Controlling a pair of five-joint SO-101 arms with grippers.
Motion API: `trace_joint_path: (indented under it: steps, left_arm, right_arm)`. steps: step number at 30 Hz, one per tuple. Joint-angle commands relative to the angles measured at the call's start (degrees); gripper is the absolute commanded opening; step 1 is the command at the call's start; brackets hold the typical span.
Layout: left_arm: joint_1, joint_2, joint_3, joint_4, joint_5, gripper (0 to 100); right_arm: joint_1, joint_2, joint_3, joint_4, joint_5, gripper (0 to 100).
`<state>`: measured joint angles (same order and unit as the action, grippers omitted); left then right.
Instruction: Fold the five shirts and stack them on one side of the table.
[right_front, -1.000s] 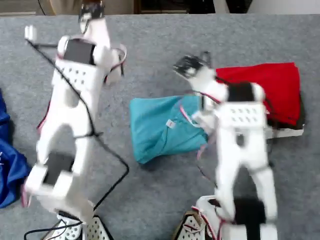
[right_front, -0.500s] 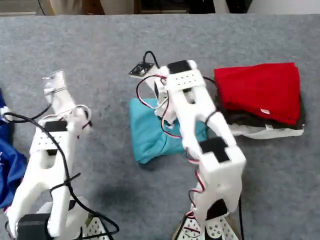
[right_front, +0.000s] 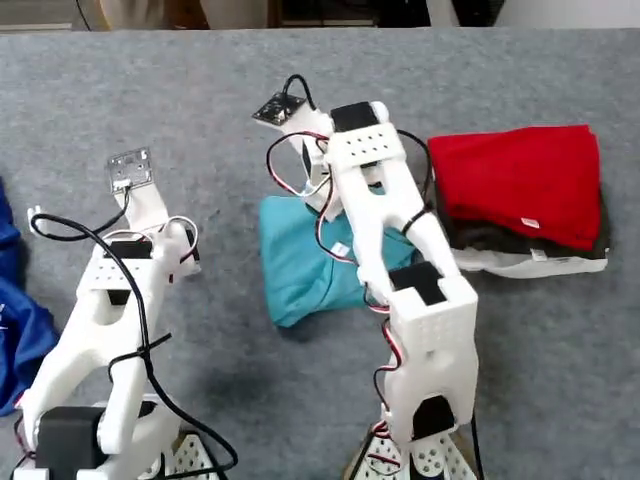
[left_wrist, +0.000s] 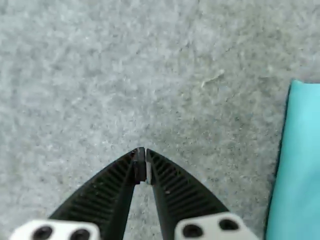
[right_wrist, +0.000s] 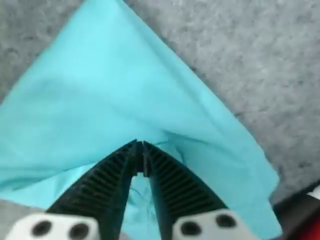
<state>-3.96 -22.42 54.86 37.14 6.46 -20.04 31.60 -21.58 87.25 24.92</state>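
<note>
Tips of my left gripper are pressed together, clenched on nothing, over bare grey table. The edge of the teal shirt sits off to one side of it, near but not touching. My right gripper is clenched too, its tips meeting right over the teal shirt, where a crease runs through the cloth. I cannot tell if any fabric is pinched there; none shows in the seam between the tips.

From the high view, the teal shirt lies roughly folded, a lumpy rectangle, in the middle of the table. My right arm stretches across its right part, with the wrist over the shirt's far edge. My left arm is on the left side of the table, its wrist over bare table to the left of the teal shirt, not touching it.

The red shirt is folded and sits on top of a stack at the right side of the table. Under it is a dark shirt, and under that a white shirt pokes out along the near edge. The stack is just beside the teal shirt. The blue shirt lies unfolded and bunched at the left edge of the table, partly cut off by the frame, near my left arm's base.
</note>
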Motion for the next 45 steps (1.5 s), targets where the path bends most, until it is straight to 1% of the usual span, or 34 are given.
trace_joint_path:
  steps: [1,5,11,18,23,28,33,36,39,41,44,45]
  left_arm:
    - [0.53,0.31,-1.49,-0.7,0.09,2]
    - [0.53,0.48,-1.41,-0.7,0.09,2]
    - [0.53,0.48,-1.05,-0.62,0.09,2]
    - [0.35,0.48,-1.23,-0.62,0.09,2]
    - [0.35,0.48,-1.14,-0.62,0.09,2]
    - [0.35,0.48,-1.14,-0.62,0.09,2]
    - [0.35,0.48,-1.49,-0.7,0.09,2]
    - [0.44,0.48,-1.49,-0.7,0.09,2]
    - [0.53,0.48,-1.49,-0.7,0.09,2]
    - [0.62,0.48,-1.49,-0.7,0.09,2]
    - [0.79,0.48,-1.05,-2.29,0.09,2]
    - [0.79,0.48,-0.97,-2.99,0.09,2]
  right_arm:
    - [0.04,0.66,-2.51,-0.26,-0.18,0.5]
    - [0.31,1.8,-1.98,0.09,0.7,0.5]
    - [1.54,0.57,-3.38,6.42,2.11,0.5]
    - [6.29,-0.13,-3.56,11.69,7.74,0.5]
    - [9.71,-0.57,-3.03,15.12,8.62,0.5]
    - [15.08,-5.58,6.29,15.03,8.62,0.4]
    - [18.07,-18.51,19.91,14.68,8.79,0.2]
    - [18.68,-27.03,29.23,12.75,11.52,0.2]
    - [19.38,-33.71,36.97,8.09,13.89,0.2]
    - [19.65,-37.93,37.93,4.84,11.6,0.2]
    - [18.59,-44.26,31.69,1.93,2.81,0.5]
    - [17.19,-45.67,29.49,0.97,1.58,0.5]
